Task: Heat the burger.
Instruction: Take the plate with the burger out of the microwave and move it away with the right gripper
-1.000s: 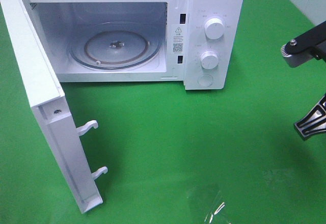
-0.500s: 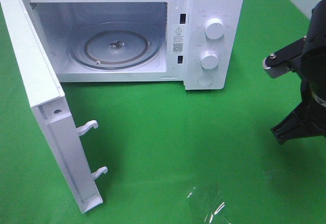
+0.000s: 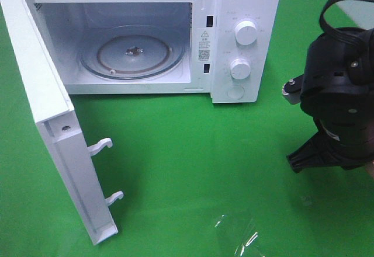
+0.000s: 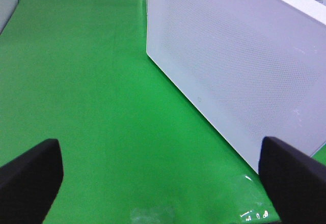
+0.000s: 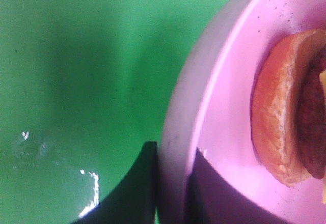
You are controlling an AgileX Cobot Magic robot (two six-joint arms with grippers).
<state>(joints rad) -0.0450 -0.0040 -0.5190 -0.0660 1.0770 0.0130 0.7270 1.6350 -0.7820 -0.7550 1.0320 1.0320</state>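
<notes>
Burger on pink plate, right gripper clamped on rim; left gripper apart; microwave w/ glass turntable.

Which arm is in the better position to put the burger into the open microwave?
Right. Its gripper pinches the pink plate carrying the burger; the left gripper is open, empty, behind the door.

The burger only turns up in the right wrist view, cut off at the frame edge. You can see a golden-brown bun with a paler, crumbly cut rim, a dark brown patty tucked against it, and a sliver of yellow at the very edge. It's sitting on a pink plate, well inside the raised rim.
</notes>
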